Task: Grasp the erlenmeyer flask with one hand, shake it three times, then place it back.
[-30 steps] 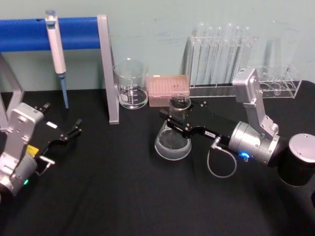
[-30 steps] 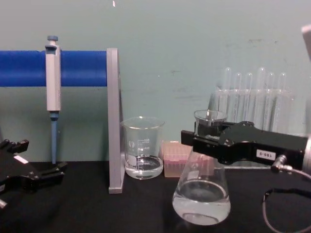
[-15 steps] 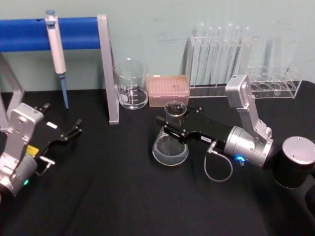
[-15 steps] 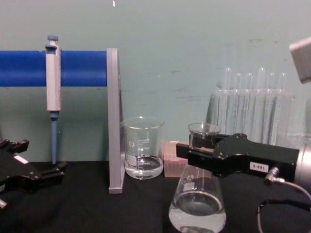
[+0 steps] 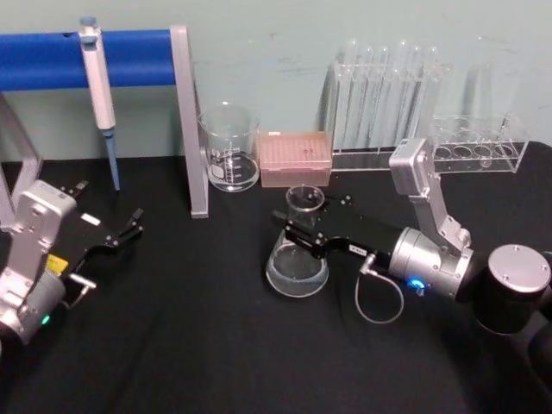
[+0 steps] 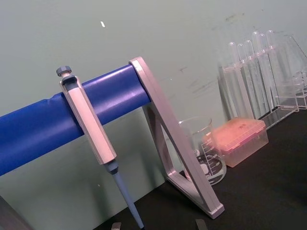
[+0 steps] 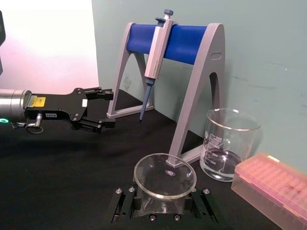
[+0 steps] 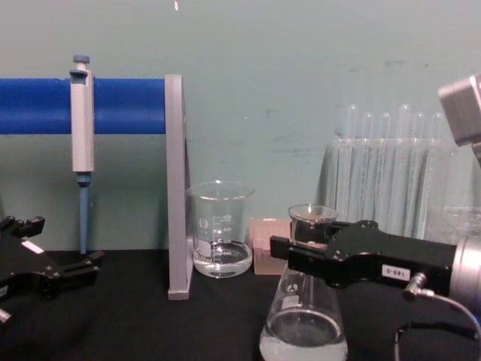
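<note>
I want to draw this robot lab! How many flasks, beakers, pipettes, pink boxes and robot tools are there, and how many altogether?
flask: 1
beaker: 1
pipette: 1
pink box: 1
robot tools, left tool and right tool: 2
Total: 6

Clear smooth glossy glass conical erlenmeyer flask. Matt black flat-jawed right hand, satin silver metal wrist. Matt black cloth worktop. Clear glass cylindrical beaker. Pink translucent plastic tip box.
</note>
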Available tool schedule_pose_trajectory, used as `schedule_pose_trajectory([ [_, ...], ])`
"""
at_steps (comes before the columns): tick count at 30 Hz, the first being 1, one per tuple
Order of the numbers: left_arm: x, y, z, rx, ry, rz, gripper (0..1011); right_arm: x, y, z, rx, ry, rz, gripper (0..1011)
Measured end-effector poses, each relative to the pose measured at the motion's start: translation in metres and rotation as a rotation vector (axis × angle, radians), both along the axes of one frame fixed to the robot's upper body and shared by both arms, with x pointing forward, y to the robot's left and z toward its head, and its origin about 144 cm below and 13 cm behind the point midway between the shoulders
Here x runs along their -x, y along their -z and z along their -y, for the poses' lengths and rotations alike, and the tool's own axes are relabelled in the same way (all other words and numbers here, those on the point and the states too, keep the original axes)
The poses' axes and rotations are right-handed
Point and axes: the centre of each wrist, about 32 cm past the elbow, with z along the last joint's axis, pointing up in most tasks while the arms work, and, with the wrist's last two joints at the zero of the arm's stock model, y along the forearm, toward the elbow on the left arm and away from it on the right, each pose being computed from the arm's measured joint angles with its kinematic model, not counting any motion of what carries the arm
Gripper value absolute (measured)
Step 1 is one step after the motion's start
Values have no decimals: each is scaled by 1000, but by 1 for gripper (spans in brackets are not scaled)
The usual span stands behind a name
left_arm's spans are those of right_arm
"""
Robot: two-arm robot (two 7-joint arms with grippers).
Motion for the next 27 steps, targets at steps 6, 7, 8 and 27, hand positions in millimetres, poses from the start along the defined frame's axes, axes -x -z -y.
schedule_pose_trajectory([
  [6,0,0,0,0,0,0,1001,0,2,-1,0,-2,-7,453],
  [7,0,0,0,0,0,0,1001,0,3,-1,0,-2,-8,453],
  [8,0,0,0,0,0,0,1001,0,3,-1,1,-3,-9,453],
  [27,0,0,0,0,0,0,1001,-1,6,-2,25,2,-18,453],
])
